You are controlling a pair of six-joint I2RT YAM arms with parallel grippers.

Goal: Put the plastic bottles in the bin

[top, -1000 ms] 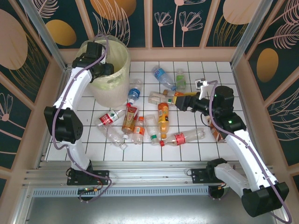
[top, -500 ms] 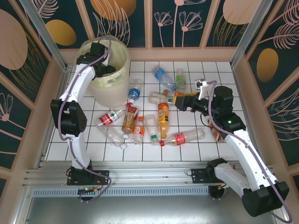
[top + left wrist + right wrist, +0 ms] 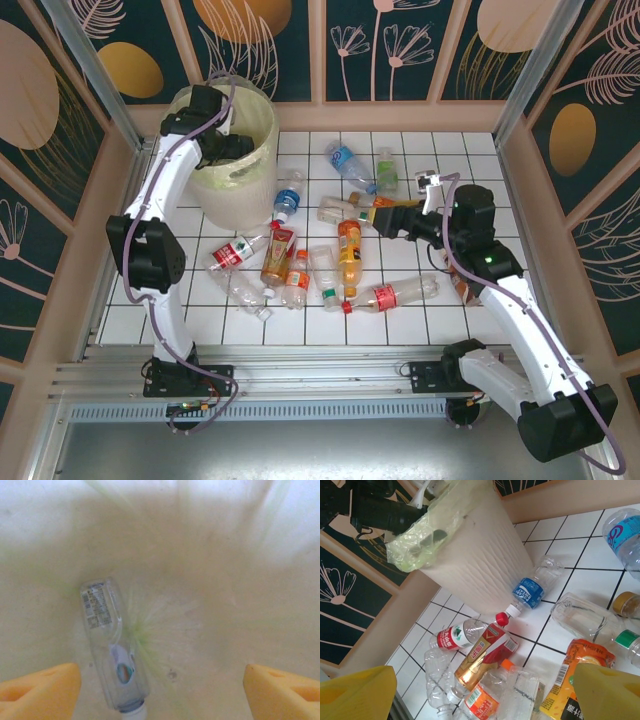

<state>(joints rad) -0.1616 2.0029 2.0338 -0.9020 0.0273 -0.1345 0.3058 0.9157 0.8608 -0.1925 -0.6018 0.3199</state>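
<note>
well, the left end effector (image 3: 160, 692) hangs in the mouth of the bin (image 3: 240, 195). its two yellow fingers (image 3: 40, 687) are spread wide at 7 and 5 o'clock of the wrist view, with nothing gripped between them. below, free of both fingers, a clear bottle (image 3: 112, 645) with a barcode label lies on the lined bin floor, its cap toward 6 o'clock. seen from above, the bin stands at the 10 o'clock corner of the white tiled desk (image 3: 440, 325), and the left arm rises to it from its base at 7 o'clock.

the right end effector (image 3: 385, 218) is also wide open and empty, its yellow pads (image 3: 355, 692) far apart at the lower corners of the wrist view. it hovers at about 2 o'clock of the bottle pile, pointing toward 9 o'clock.

the other plastic bottles lie loose on the desk. a blue-labelled bottle (image 3: 288, 196) rests just beside the bin wall at its 4 o'clock. a red-labelled bottle (image 3: 232, 252) lies at the pile's 9 o'clock. an orange-filled bottle (image 3: 349, 255) sits at the centre. another red-labelled one (image 3: 395, 294) lies at 5 o'clock. a blue-labelled one (image 3: 348, 163) and a green-capped one (image 3: 387, 170) lie toward 12 o'clock.
</note>
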